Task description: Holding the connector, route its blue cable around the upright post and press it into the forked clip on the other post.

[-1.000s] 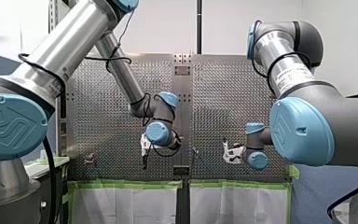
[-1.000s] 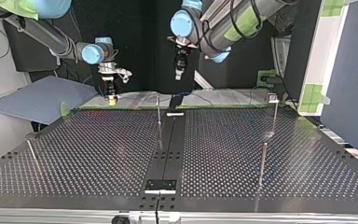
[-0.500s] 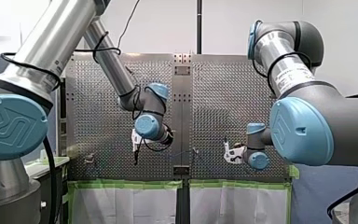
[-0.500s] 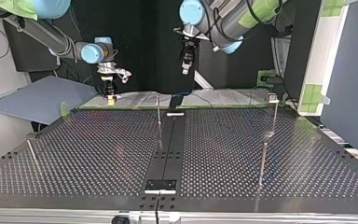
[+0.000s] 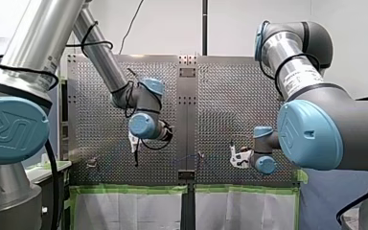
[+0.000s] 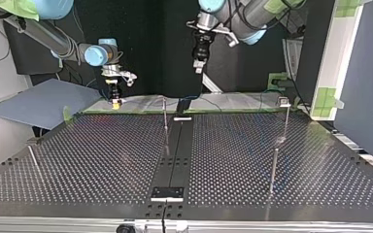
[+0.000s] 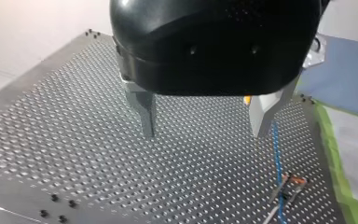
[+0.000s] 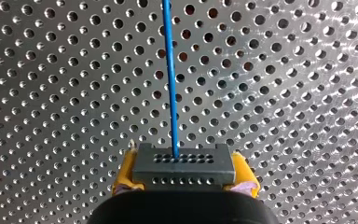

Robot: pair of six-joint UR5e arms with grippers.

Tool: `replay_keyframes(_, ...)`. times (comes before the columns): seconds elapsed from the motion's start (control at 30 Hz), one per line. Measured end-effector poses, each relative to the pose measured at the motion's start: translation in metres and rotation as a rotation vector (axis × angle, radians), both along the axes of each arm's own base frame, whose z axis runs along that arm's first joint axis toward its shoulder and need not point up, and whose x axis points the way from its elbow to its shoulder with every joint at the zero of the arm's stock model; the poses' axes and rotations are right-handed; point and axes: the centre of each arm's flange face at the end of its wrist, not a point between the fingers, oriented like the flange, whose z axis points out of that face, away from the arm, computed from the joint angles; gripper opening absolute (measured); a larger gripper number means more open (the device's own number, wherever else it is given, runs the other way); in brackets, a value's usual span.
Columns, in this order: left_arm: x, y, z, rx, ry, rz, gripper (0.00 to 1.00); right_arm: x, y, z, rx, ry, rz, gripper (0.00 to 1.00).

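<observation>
My right gripper (image 8: 185, 171) has yellow pads and is shut on a grey connector (image 8: 184, 163). The blue cable (image 8: 170, 84) runs straight ahead from the connector over the perforated plate. In the top view this gripper (image 6: 116, 101) hangs at the plate's far left edge. My left gripper (image 7: 204, 134), black with metal fingers, is open and holds nothing. It hangs well above the plate (image 7: 74, 140). Beside its one finger the blue cable (image 7: 277, 154) leads to a forked clip (image 7: 286, 184) on a thin post. In the top view my left gripper (image 6: 199, 65) is high above the centre post (image 6: 165, 114).
Thin upright posts (image 6: 275, 167) (image 6: 285, 116) stand at the top view's right, and a slanted one (image 6: 33, 158) at its left. A black strip (image 6: 175, 155) runs down the plate's middle. A grey-blue sheet (image 6: 43, 102) lies beyond the far left corner.
My left arm has risen and drawn away from the centre post, toward the top view's right and the front view's left. My right arm has stayed put with the connector.
</observation>
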Motion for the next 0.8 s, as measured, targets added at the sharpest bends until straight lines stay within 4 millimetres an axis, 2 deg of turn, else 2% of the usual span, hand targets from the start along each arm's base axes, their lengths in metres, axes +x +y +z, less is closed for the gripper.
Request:
replay_keyframes(0.33, -0.018, 0.014, 0.017, -0.100, -0.051, -0.041, 1.00, 0.000, -0.001, 0.001, -0.001, 0.001, -0.002, 0.00)
replay_keyframes(0.8, -0.047, 0.042, 0.029, -0.112, -0.095, -0.040, 1.00, 0.000, -0.001, 0.003, -0.001, 0.006, -0.002, 0.00)
